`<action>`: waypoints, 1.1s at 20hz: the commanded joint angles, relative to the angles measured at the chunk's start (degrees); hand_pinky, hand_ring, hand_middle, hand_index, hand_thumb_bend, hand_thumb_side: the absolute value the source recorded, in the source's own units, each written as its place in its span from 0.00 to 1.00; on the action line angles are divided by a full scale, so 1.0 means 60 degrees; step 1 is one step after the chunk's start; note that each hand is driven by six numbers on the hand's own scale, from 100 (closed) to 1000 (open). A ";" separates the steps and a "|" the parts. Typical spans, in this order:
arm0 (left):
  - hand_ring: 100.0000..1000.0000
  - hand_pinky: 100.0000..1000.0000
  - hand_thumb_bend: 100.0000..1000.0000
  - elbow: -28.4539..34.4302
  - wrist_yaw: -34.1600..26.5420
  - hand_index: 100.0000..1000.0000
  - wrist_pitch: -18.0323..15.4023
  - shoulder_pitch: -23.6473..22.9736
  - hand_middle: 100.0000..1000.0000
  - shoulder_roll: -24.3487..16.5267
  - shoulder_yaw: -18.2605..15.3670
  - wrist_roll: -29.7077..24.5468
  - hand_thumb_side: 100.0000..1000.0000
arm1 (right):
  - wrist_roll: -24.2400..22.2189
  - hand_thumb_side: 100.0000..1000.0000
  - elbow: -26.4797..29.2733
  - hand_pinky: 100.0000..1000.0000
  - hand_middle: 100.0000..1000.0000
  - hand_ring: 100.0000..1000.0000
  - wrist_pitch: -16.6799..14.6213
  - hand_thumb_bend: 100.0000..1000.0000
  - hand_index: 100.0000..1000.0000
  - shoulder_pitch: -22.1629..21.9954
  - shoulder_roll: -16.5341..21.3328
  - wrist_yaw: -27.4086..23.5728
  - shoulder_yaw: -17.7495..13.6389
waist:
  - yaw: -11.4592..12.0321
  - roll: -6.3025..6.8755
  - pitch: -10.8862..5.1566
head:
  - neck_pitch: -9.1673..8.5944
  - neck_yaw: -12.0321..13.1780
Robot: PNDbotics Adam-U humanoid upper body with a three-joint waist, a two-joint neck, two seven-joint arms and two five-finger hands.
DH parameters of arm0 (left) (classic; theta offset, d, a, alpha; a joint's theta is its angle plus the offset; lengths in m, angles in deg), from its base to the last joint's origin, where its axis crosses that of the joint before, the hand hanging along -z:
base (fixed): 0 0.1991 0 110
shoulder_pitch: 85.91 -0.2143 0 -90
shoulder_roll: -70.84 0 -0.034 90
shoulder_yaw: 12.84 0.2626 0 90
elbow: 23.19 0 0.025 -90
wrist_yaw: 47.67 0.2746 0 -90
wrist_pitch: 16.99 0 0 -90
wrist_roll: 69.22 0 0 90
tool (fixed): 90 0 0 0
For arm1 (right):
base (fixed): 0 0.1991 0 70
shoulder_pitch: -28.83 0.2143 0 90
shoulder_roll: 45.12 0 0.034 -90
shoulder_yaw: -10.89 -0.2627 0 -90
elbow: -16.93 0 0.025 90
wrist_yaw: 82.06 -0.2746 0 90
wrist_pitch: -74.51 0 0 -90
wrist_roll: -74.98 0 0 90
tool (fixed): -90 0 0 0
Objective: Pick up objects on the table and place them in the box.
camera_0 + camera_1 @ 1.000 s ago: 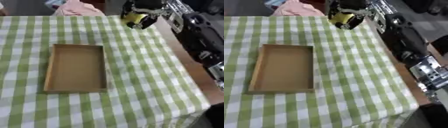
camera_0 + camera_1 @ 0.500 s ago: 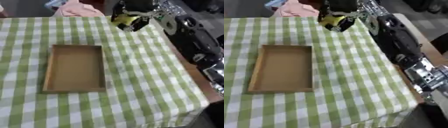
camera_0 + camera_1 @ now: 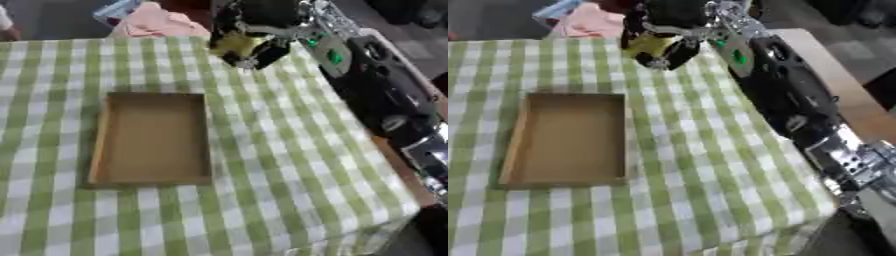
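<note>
My right hand (image 3: 258, 20) hangs above the far part of the table, its fingers curled round a small yellow object (image 3: 232, 44). It is beyond and to the right of the shallow brown cardboard box (image 3: 154, 137), which lies open with nothing in it on the green checked cloth. The black right arm (image 3: 785, 95) stretches in from the lower right. My left hand shows in neither view.
A pink cloth (image 3: 157, 22) and a light blue thing (image 3: 116, 8) lie past the table's far edge. The table's right edge (image 3: 833, 80) shows bare wood beside the arm. The cloth's front edge droops at the lower right.
My right hand has carried the yellow object leftward, closer to the box's far right corner. The box has stayed put.
</note>
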 commanded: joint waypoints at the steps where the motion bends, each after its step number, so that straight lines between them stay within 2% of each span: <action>1: 0.65 0.51 0.06 0.0176 -0.0145 0.58 -0.0247 0.0274 0.66 -0.0284 0.0179 0.0066 0.46 | -0.0305 0.00 0.0320 0.45 0.47 0.46 0.0102 0.00 0.68 0.0070 0.0092 -0.0363 -0.0110 | 0.0028 0.0085 -0.0234 | 0.0130 -0.0067; 8: 0.65 0.52 0.10 0.0176 -0.0483 0.59 -0.0809 0.0433 0.65 -0.0821 0.0516 0.0172 0.39 | -0.0866 0.00 0.0296 0.44 0.47 0.45 0.0249 0.00 0.67 -0.0195 -0.0176 -0.0719 -0.0090 | 0.0300 0.0259 -0.0450 | 0.0387 -0.0301; 12: 0.65 0.52 0.11 0.0176 -0.0586 0.59 -0.0883 0.0480 0.65 -0.1009 0.0521 0.0297 0.39 | -0.1185 0.00 0.0252 0.43 0.47 0.45 0.0226 0.00 0.67 -0.0199 -0.0507 -0.0839 -0.0006 | 0.0444 0.0284 -0.0493 | 0.0445 -0.0389; 18: 0.65 0.52 0.12 0.0176 -0.0571 0.59 -0.0832 0.0513 0.66 -0.1048 0.0399 0.0509 0.40 | -0.1579 0.00 0.0184 0.43 0.47 0.45 0.0247 0.00 0.67 -0.0193 -0.0995 -0.0780 0.0038 | 0.0564 0.0156 -0.0396 | 0.0468 -0.0448; 22: 0.65 0.52 0.11 0.0176 -0.0553 0.59 -0.0784 0.0559 0.66 -0.1051 0.0308 0.0537 0.41 | -0.1657 0.00 0.0099 0.43 0.47 0.45 0.0268 0.00 0.67 -0.0103 -0.1324 -0.0468 0.0008 | 0.0747 0.0076 -0.0233 | 0.0367 -0.0635</action>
